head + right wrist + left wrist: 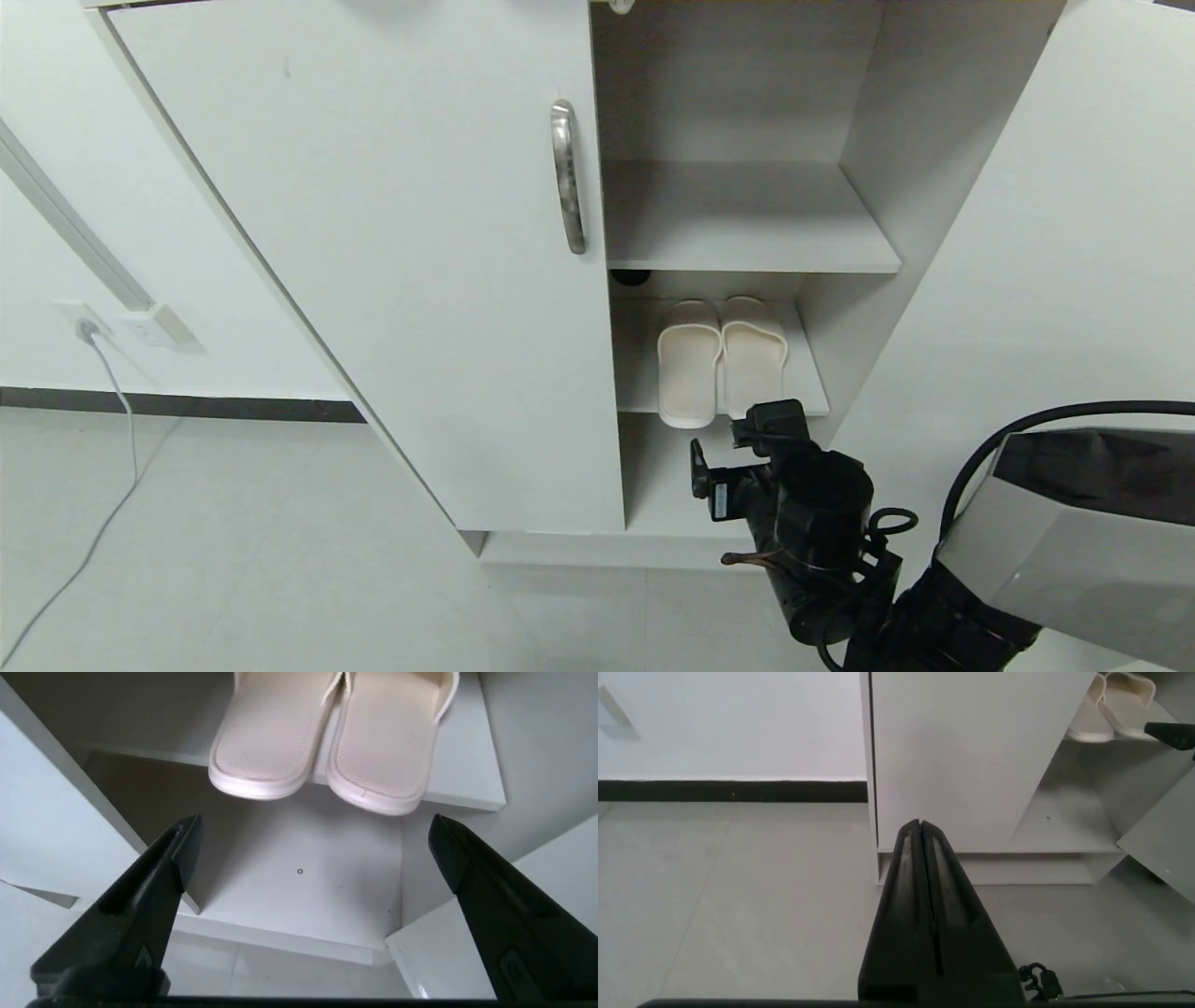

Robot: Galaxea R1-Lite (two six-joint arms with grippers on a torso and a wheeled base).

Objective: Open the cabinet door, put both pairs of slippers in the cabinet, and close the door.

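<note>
Item: one pair of cream slippers, side by side on the middle shelf of the cabinet, near ends overhanging the shelf's front edge; closed left door with metal handle at their 9 o'clock, open right door at 3 o'clock. Right gripper, fingers spread wide and empty, at the slippers' 6 o'clock before the bottom compartment. Left gripper, fingers pressed together, above the floor tiles, cabinet base at its 12 o'clock.
</note>
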